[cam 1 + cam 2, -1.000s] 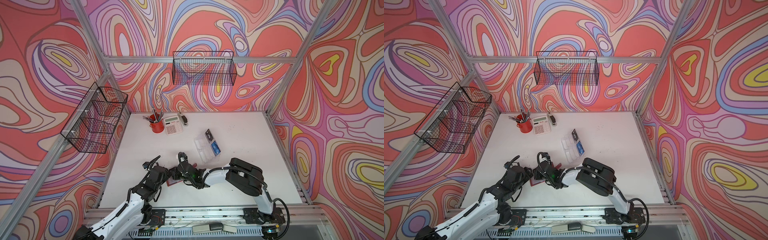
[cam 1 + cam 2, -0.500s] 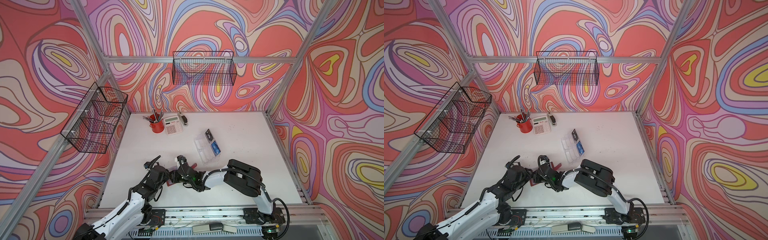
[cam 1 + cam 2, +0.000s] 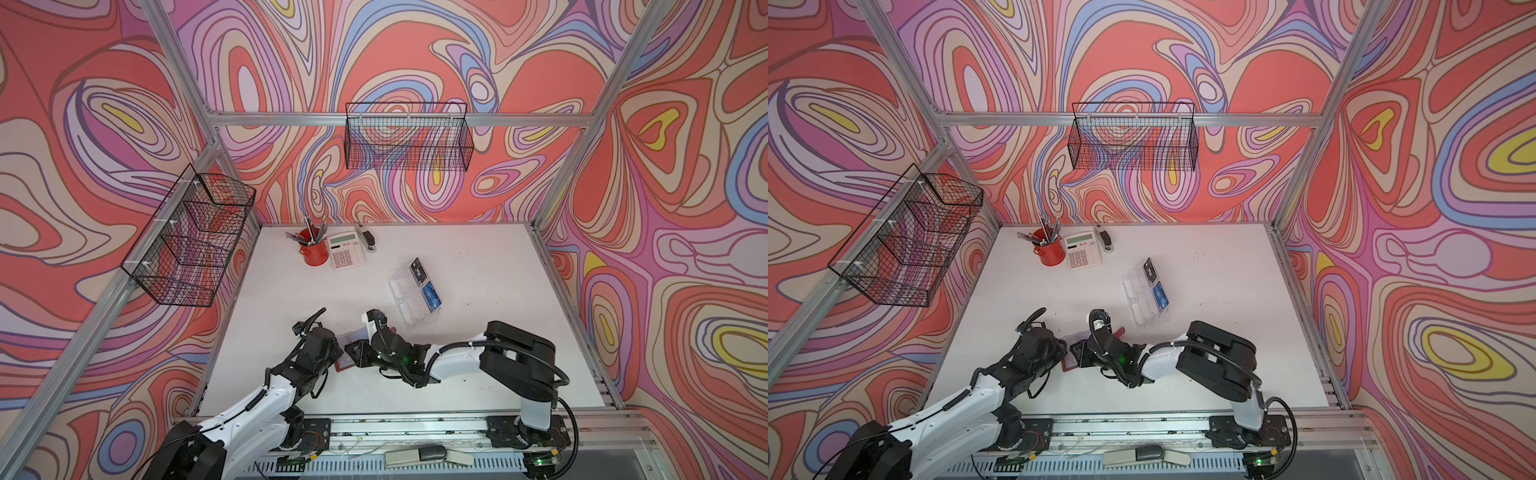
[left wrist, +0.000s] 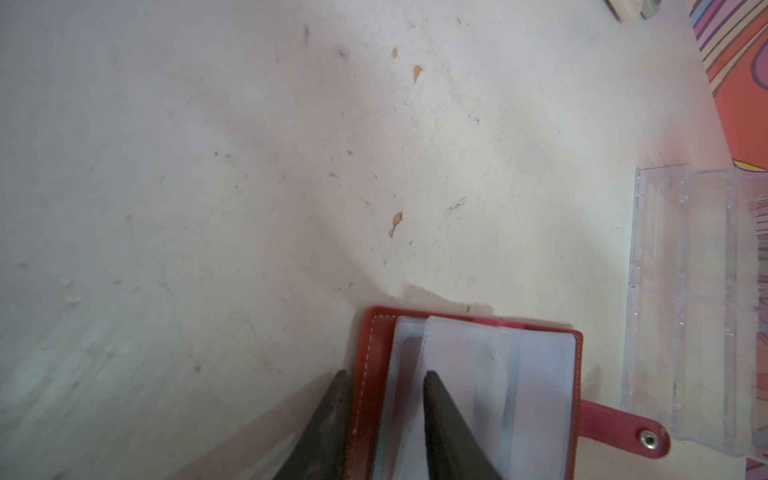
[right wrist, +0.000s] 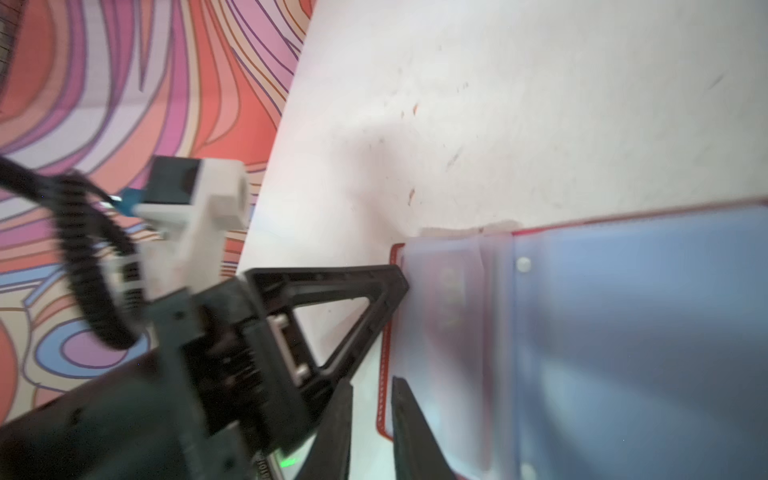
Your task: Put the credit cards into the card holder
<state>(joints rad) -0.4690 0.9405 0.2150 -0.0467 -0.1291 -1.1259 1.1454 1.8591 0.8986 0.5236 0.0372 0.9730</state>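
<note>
Two cards, black card [image 3: 417, 268], blue card [image 3: 431, 296], in clear stand [image 3: 404, 297] beyond my right pincer [image 5: 370, 388]. Open card holder [image 4: 478, 353]: right lifts away above it, empty, left pincer [image 4: 384, 374] narrow, grip unclear. Snap tab [image 4: 623, 428]: left wrist view, not right.

The left gripper [image 3: 337, 356] and right gripper [image 3: 356, 352] meet at the red card holder [image 3: 343, 365].

Red leather-like card holder [image 4: 376, 345], white-stitched, greyish clear sleeves [image 4: 465, 353]; thin blue card [image 3: 431, 296], thin black card [image 3: 417, 268]; red cylindrical pen cup [image 3: 313, 254]; walls [image 3: 415, 62] swirled red, pink, lilac
</note>
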